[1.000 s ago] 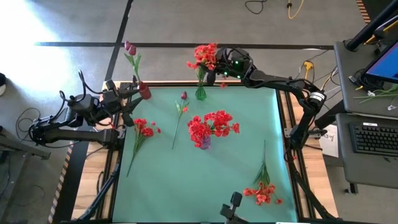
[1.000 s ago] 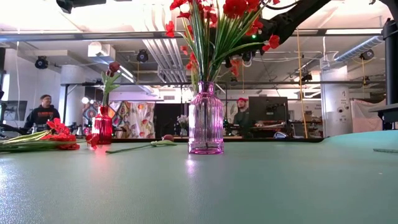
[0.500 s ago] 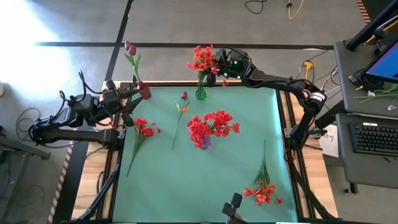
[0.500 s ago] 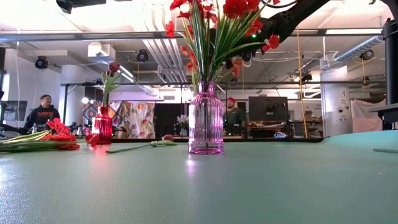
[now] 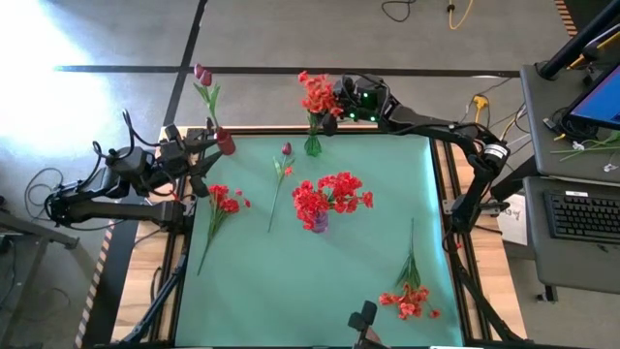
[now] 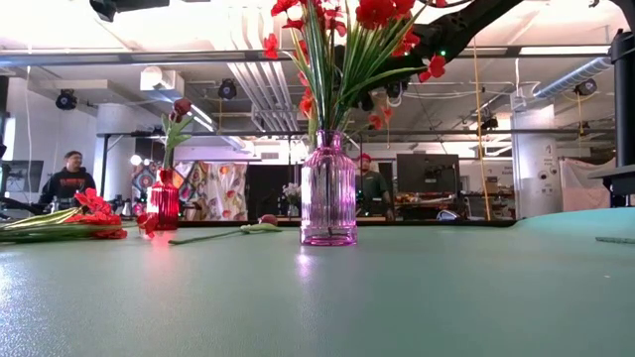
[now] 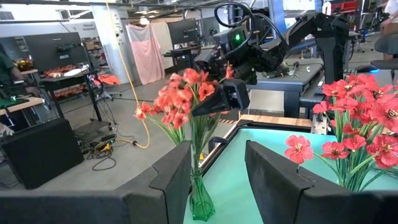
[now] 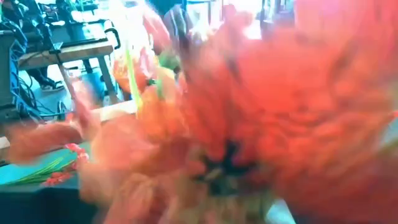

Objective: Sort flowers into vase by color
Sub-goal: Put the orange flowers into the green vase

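Note:
A green vase point(image 5: 312, 146) stands at the table's far edge with an orange-red spray point(image 5: 315, 93) in it. My right gripper point(image 5: 339, 97) hovers level just right of those blooms, open; the blooms point(image 8: 249, 112) fill its wrist view. A pink vase point(image 5: 318, 222) at mid-table holds red flowers point(image 5: 331, 193). A red vase point(image 5: 225, 143) at the far left holds a magenta tulip point(image 5: 201, 74). Loose flowers lie on the mat: a red spray point(image 5: 224, 203), a magenta bud stem point(image 5: 281, 174) and another spray point(image 5: 408, 297). My left gripper point(image 7: 217, 180) waits open at the left edge. My right gripper stands against the orange-red blooms point(image 7: 186, 93) at the top of the spray, coming level from the table's right. One finger point(image 7: 219, 99) shows beside them. Whether it touches them I cannot tell. The stems stand upright in the green vase point(image 7: 200, 199).
Free mat lies along the near edge and at the right of the pink vase point(image 6: 327, 193). The right arm point(image 5: 436, 126) spans the far right corner. People point(image 6: 69, 178) stand in the room beyond the table. A desk with a keyboard point(image 5: 581, 213) is off the right side.
The orange-red spray in the green vase has swung a little toward the table's right, toward my right gripper, and its blooms have sunk slightly. My right gripper has tipped up a little toward level and stayed in place.

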You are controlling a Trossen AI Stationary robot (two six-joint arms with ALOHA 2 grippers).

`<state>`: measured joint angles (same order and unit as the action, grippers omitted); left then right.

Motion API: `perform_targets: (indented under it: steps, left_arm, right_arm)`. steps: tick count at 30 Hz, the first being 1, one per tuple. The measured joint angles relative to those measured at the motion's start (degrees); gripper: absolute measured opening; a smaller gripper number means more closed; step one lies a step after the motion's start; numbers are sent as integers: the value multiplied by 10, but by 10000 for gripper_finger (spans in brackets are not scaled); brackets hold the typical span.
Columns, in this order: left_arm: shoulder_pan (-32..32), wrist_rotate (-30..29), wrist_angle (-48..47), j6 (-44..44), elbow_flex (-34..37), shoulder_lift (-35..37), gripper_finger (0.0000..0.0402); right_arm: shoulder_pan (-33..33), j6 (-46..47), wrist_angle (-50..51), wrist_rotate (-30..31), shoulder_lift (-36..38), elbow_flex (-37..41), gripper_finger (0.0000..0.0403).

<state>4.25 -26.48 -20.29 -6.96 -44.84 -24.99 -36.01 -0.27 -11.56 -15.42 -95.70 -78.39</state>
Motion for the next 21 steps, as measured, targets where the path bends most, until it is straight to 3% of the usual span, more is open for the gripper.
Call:
perform_targets:
  steps: [10,21]
  left_arm:
    - [0,0,2,0,0,0,139]
    - [0,0,1,0,0,0,139]
  right_arm:
    - [0,3,17,0,0,0,351]
    - [0,3,50,5,22,0,357]
